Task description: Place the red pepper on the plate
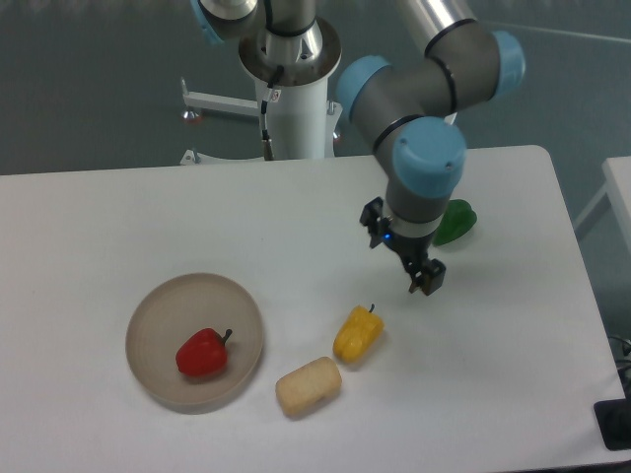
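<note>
So the small glossy red bell pepper with the short dark stem is sitting inside the round beige-tan plate with the low rim, a bit right of the plate's middle and toward the near edge, lying on its side with the stem poking up and to the right. Going by how it lies, I'd call the job basically done: the pepper is fully within the rim, not perched on the edge, so it shouldn't roll off. The two-finger gripper on the grey and blue arm is well apart from the plate, hanging over bare white bench up and to the right of the small yellow pepper. There's nothing between the jaws as far as I can see, but they're small and dark from this angle, so I honestly can't tell if they're spread or pressed together. The glossy green pepper is mostly tucked behind the arm's wrist at the far right, only partly visible. The beige bread-like lump sits just beside the plate's right rim, near the yellow pepper but not touching it as far as I can make out. My guess is those three are just decoys, which is why they're scattered around the bench and not in the plate. If anything's left, it's probably just the arm parking itself somewhere out of the way.
</note>
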Robot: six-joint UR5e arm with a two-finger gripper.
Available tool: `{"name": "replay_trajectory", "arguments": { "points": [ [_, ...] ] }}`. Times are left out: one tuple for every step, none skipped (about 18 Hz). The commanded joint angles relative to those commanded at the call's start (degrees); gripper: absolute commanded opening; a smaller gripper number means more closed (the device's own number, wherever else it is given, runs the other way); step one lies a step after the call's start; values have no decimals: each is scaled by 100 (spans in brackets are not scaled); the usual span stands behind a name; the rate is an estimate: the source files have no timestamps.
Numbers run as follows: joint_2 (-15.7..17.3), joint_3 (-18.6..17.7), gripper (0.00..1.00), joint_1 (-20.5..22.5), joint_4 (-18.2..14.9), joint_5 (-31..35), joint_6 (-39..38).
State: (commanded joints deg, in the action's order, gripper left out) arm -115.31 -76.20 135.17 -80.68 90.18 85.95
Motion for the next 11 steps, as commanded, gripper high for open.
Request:
{"name": "replay_trajectory", "arguments": {
  "points": [
    [26,8,100,70,0,-35,62],
    [44,8,100,106,9,-131,63],
    [44,0,100,176,9,-175,71],
    [44,-18,100,194,17,-185,71],
    [70,-79,100,203,26,-185,71],
    [97,-106,100,212,35,-193,71],
    [97,-106,100,212,44,-193,71],
    [97,-106,100,212,61,-220,71],
    [97,-106,100,212,62,-237,71],
    [97,-97,100,212,62,-237,71],
    [97,-106,100,212,62,-263,71]
  ]
}}
